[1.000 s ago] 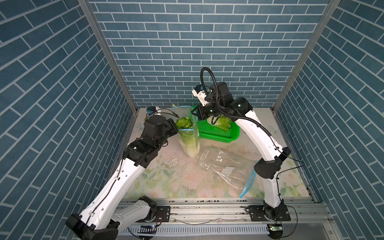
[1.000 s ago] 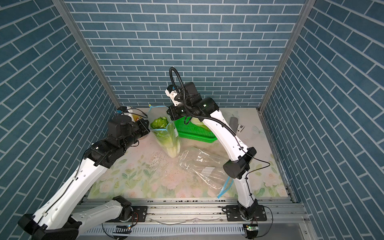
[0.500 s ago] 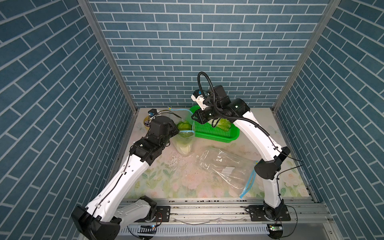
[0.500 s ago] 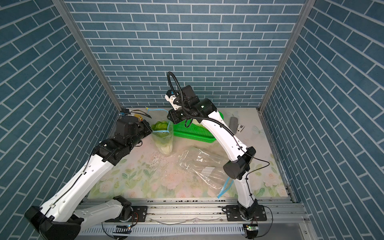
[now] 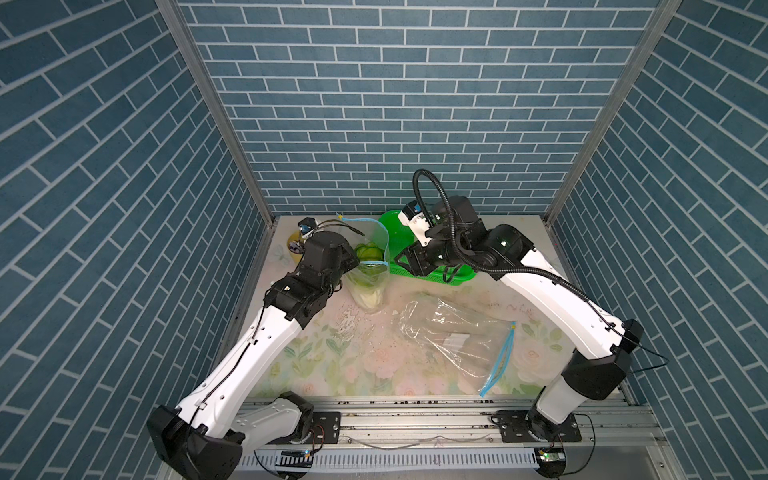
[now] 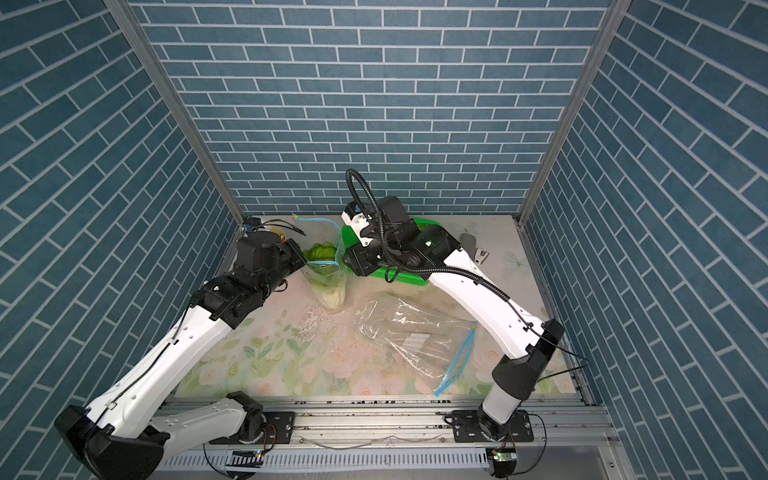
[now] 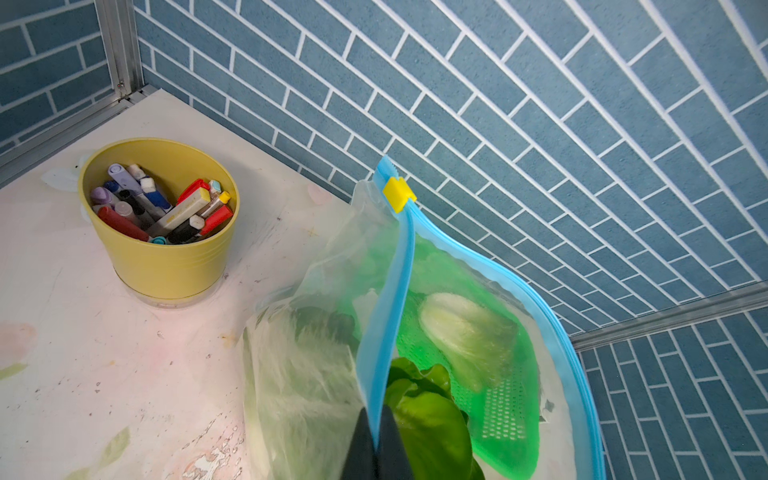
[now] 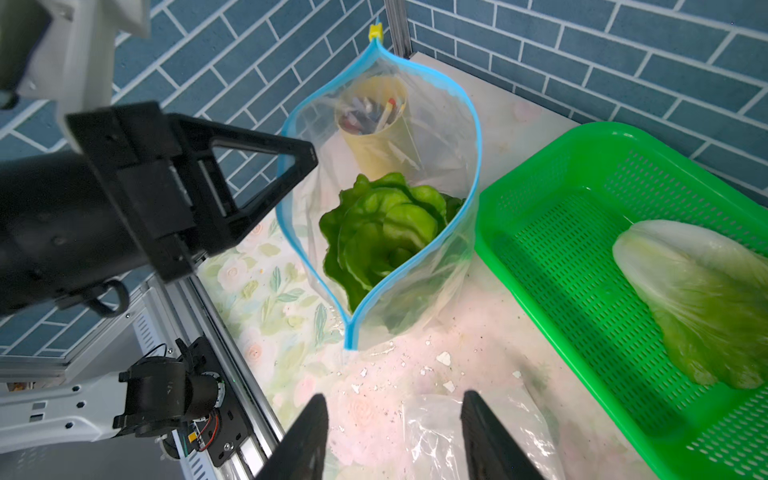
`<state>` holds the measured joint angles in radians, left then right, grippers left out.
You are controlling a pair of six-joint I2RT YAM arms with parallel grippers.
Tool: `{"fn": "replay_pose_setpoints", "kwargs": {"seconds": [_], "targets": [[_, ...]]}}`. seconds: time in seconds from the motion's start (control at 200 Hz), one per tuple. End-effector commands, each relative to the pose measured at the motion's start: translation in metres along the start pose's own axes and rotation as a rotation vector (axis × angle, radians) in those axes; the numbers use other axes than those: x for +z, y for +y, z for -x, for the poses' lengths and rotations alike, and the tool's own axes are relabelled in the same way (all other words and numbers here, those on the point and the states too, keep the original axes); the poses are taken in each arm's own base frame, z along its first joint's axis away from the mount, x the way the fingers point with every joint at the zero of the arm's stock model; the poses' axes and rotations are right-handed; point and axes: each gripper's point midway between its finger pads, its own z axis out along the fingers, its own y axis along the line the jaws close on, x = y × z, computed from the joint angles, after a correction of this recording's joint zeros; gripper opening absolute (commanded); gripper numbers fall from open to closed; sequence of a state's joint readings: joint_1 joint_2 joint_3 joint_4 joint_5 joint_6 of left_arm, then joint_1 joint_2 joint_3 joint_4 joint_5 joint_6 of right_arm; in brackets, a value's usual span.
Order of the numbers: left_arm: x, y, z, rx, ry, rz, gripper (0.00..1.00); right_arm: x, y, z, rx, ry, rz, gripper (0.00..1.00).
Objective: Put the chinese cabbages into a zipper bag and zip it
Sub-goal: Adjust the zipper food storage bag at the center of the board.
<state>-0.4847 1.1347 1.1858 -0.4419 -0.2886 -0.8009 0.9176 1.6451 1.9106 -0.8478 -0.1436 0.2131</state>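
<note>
A floral-print worktop (image 5: 332, 365) sits boxed in by blue brick-pattern walls (image 5: 374, 104). In both top views, from 10 o'clock round to 1 o'clock along the far edge, stand a yellow pot (image 5: 293, 249), the zipper bag (image 5: 370, 276) and a green basket (image 5: 392, 228). A spare clear bag (image 5: 453, 340) lies flat at 4 o'clock.

Both wrist views show the pot's markers and the left gripper (image 7: 376, 415) pinched together on the bag's blue rim. Only the right wrist view shows the right gripper (image 8: 395, 399) parted, holding nothing.

One chinese cabbage (image 8: 386, 232) stands in the open bag, seen from above at 3 o'clock just beside the left gripper and 9 o'clock of the right gripper. A second cabbage (image 8: 698, 299) lies in the basket.
</note>
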Motion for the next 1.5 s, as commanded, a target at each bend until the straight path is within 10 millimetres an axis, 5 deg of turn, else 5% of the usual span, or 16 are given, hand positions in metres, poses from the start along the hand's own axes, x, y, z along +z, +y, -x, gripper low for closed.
{"fn": "replay_pose_setpoints", "kwargs": {"seconds": [0.0, 0.33, 0.515, 0.845, 1.12, 1.495], "targets": [[0.003, 0.003, 0.0, -0.006, -0.009, 0.014, 0.0, 0.017, 0.005, -0.001, -0.007, -0.019, -0.002, 0.54], [0.003, -0.001, 0.004, -0.005, -0.015, 0.011, 0.0, 0.056, -0.004, 0.002, -0.077, 0.008, -0.071, 0.5], [0.008, -0.005, 0.002, -0.02, -0.007, -0.006, 0.0, 0.068, -0.01, 0.008, -0.098, -0.009, -0.107, 0.38], [0.008, -0.005, 0.007, -0.011, -0.025, 0.004, 0.0, 0.066, -0.008, 0.017, -0.144, -0.033, -0.103, 0.02], [0.005, -0.009, 0.015, 0.02, -0.042, 0.003, 0.0, 0.056, -0.005, 0.032, -0.216, -0.077, -0.11, 0.0], [-0.014, -0.004, 0.014, 0.081, -0.052, -0.053, 0.38, 0.041, -0.009, 0.032, -0.335, -0.125, -0.134, 0.0]]}}
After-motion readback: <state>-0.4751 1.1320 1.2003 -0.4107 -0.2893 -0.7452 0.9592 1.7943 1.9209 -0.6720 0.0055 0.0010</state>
